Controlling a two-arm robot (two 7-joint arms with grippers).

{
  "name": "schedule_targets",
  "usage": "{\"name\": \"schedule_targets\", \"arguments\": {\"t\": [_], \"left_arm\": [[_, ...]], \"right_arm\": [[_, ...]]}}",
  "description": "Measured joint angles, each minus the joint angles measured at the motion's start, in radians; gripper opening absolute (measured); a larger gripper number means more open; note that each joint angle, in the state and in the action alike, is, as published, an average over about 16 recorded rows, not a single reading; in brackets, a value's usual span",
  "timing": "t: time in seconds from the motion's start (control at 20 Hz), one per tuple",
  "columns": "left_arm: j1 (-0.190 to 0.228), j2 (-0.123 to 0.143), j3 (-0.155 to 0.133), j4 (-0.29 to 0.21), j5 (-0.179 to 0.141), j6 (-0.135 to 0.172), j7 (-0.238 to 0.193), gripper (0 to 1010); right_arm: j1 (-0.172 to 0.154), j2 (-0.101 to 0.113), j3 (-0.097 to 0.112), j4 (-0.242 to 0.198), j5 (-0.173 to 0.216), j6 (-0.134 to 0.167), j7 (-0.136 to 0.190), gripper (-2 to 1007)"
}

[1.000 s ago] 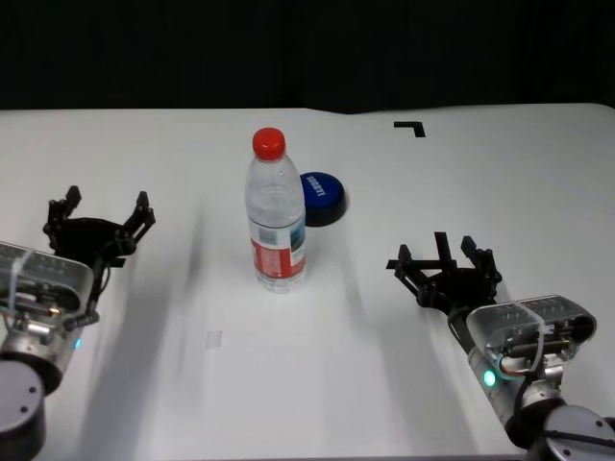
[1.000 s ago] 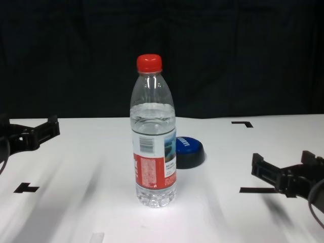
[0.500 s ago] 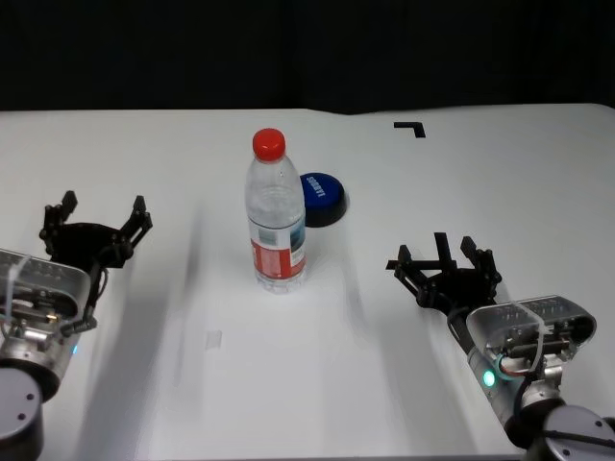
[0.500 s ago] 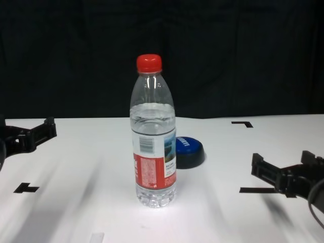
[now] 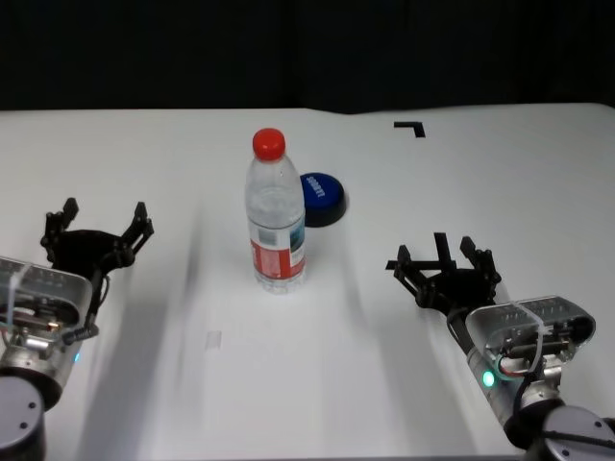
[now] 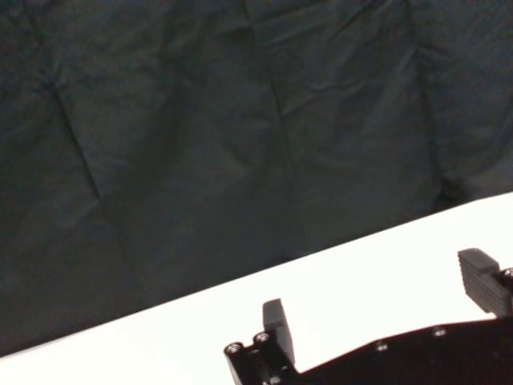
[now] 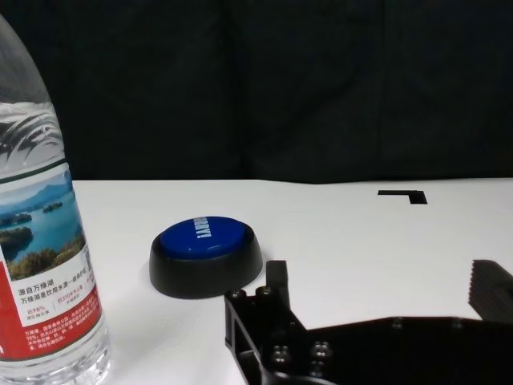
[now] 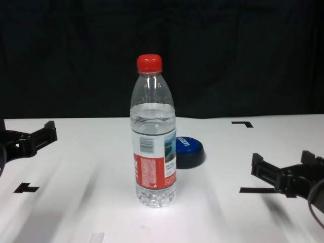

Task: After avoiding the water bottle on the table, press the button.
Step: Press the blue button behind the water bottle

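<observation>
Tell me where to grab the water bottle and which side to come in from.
Grip the water bottle around its labelled middle, where the body is straight and round. It stands upright, so come in level from the robot's left with the open left claw; that side is bare table, while the button sits just behind it to the right. The open right claw is likely a poorer choice.

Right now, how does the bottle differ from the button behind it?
The bottle stands tall and narrow; the button is a low, wide dome. The bottle is clear plastic with a red cap and a printed label; the button has a blue top on a black base. The bottle sits nearer the robot and partly hides the button from the chest view. Both rest on the table, untouched by either gripper.
</observation>
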State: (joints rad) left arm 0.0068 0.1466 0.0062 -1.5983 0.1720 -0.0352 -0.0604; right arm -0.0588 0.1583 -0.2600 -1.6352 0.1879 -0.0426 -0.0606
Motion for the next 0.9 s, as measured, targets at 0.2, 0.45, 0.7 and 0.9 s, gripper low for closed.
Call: {"name": "schedule_targets", "arguments": {"t": [0.2, 0.45, 0.7, 0.9], "left_arm": [[0.009, -0.005, -0.001, -0.008, 0.001, 0.004, 0.002, 1003], [0.021, -0.011, -0.002, -0.020, 0.003, 0.009, 0.005, 1003], [0.034, -0.017, -0.002, -0.031, 0.004, 0.012, 0.007, 1003], [0.045, -0.021, -0.004, -0.041, 0.005, 0.014, 0.010, 1003]], "right_arm": [[0.000, 0.000, 0.000, 0.000, 0.000, 0.000, 0.000, 1003], [0.000, 0.000, 0.000, 0.000, 0.000, 0.000, 0.000, 1003], [0.000, 0.000, 0.000, 0.000, 0.000, 0.000, 0.000, 1003], [0.000, 0.000, 0.000, 0.000, 0.000, 0.000, 0.000, 1003]]}}
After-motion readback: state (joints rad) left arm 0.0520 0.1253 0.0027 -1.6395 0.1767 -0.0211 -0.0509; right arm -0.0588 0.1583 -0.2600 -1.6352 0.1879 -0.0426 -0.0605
